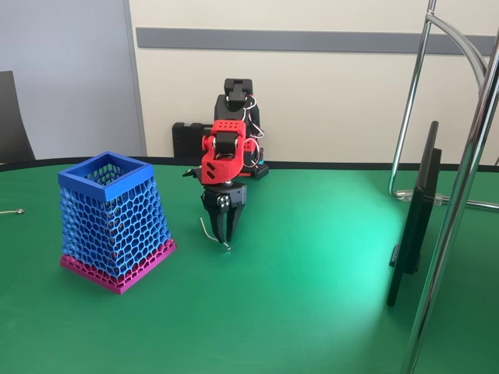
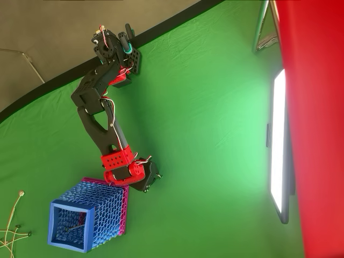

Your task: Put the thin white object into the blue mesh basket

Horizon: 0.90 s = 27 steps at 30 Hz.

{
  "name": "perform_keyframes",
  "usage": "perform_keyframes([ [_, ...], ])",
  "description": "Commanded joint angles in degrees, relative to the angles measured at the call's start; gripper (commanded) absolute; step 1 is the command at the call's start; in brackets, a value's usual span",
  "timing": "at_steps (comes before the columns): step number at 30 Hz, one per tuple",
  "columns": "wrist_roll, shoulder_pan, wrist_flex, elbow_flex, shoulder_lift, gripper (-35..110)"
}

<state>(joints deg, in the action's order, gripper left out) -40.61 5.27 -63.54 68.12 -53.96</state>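
The blue mesh basket (image 1: 115, 214) stands upright on the green table at the left, on its pink base; from above the basket (image 2: 86, 219) shows its open square rim. The red and black arm points its gripper (image 1: 225, 240) straight down at the table, just right of the basket. The black fingers are slightly open around the thin white object (image 1: 207, 232), a curved wire that sticks out up and to the left from the fingertips. In the wrist view the gripper (image 2: 146, 181) sits close to the basket's pink base, and the wire is hidden under it.
A thin grey piece (image 1: 11, 211) lies at the table's left edge. Thin wires (image 2: 13, 214) lie left of the basket. A flat screen (image 1: 415, 222) on its edge and chrome stand poles (image 1: 460, 195) occupy the right side. A red blurred shape (image 2: 317, 107) covers the wrist view's right.
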Motion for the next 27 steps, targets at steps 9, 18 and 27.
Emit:
perform_keyframes([
  [9, -1.0, -0.4, -2.1, -3.7, 1.7, 11],
  [18, -0.4, -0.2, -4.0, -5.6, 3.3, 11],
  [27, 0.0, 0.2, -5.5, -7.8, 4.7, 11],
])
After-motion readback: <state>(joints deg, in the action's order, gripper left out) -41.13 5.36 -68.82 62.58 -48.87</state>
